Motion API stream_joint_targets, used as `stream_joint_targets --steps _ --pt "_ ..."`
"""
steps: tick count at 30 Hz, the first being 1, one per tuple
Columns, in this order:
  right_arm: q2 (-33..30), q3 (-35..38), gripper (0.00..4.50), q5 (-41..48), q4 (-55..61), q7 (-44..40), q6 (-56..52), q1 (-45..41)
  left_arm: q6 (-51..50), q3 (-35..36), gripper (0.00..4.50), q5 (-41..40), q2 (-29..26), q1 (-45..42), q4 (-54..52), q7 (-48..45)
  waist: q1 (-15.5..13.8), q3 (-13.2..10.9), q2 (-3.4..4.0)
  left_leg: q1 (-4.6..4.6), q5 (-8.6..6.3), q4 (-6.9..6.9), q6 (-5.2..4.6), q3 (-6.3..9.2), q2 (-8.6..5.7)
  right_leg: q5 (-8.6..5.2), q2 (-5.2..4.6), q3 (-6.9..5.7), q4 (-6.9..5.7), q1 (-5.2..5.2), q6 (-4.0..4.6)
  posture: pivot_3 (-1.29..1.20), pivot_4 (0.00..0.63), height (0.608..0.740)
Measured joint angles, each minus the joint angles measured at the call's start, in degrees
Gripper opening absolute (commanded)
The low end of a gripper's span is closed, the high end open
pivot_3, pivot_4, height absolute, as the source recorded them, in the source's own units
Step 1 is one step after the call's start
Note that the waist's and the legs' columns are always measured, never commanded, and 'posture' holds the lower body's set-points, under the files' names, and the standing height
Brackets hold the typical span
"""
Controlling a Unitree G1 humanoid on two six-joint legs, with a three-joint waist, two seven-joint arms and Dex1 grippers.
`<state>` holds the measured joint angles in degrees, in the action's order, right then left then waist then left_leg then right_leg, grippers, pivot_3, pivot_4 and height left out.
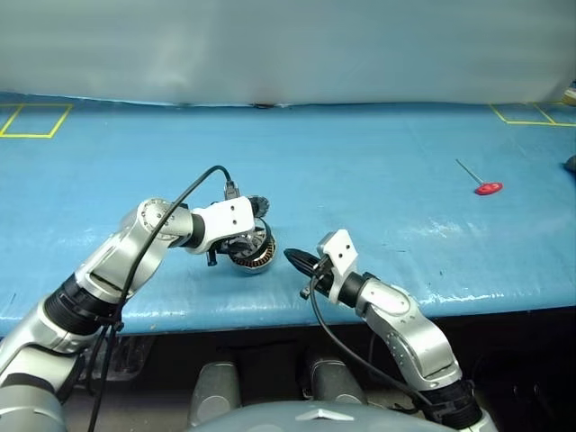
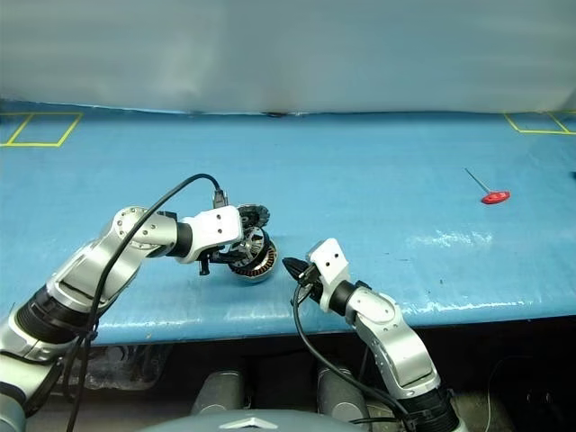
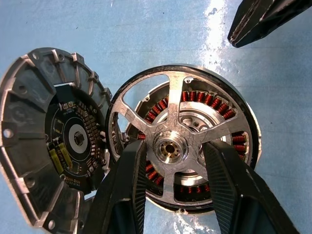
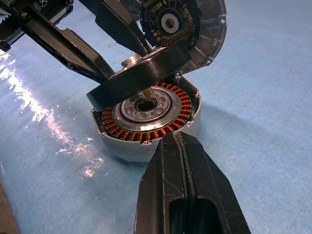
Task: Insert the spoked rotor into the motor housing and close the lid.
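Spoked rotor (image 4: pixel 139 78) tilted over motor housing (image 4: pixel 146 141), one edge down at coils, hub up; left tool (image 3: pixel 170 161) clamped on its spokes. Lid (image 3: pixel 48 136) stands open beside. Right tool (image 4: pixel 183 161) together, near. Blue counter (image 1: pixel 378 180).

Blue-covered table (image 1: pixel 378 153), glossy w/ glare patches, front edge dropping to dark floor. Yellow tape squares at far corners: one at 10 o'clock (image 1: pixel 34 120), another at 2 o'clock (image 1: pixel 531 113). Motor housing (image 1: pixel 256 258) sits directly on the cover near front edge, approx. centre, slightly toward 9 o'clock; copper coils visible inside. From housing, a red-handled tool (image 1: pixel 486 187) lies well apart at 2 o'clock, thin shaft angled toward 11. Dark item at far 3 o'clock edge, can't tell what.
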<state>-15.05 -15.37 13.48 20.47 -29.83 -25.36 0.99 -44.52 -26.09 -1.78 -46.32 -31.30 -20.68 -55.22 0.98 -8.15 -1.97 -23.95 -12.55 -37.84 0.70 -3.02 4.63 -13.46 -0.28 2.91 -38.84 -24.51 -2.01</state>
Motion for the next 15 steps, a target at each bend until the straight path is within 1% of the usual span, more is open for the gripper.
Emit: stream_joint_targets --steps 15 --pt "0.0 -0.2 0.00 0.0 -0.1 0.0 0.5 0.0 1.7 -1.3 1.47 2.5 0.6 -1.4 1.6 -2.9 -0.2 0.0 0.00 0.00 0.00 0.00 0.00 0.00 0.00 0.00 0.00 0.00 0.00 0.00 0.00 0.00 0.150 0.740"
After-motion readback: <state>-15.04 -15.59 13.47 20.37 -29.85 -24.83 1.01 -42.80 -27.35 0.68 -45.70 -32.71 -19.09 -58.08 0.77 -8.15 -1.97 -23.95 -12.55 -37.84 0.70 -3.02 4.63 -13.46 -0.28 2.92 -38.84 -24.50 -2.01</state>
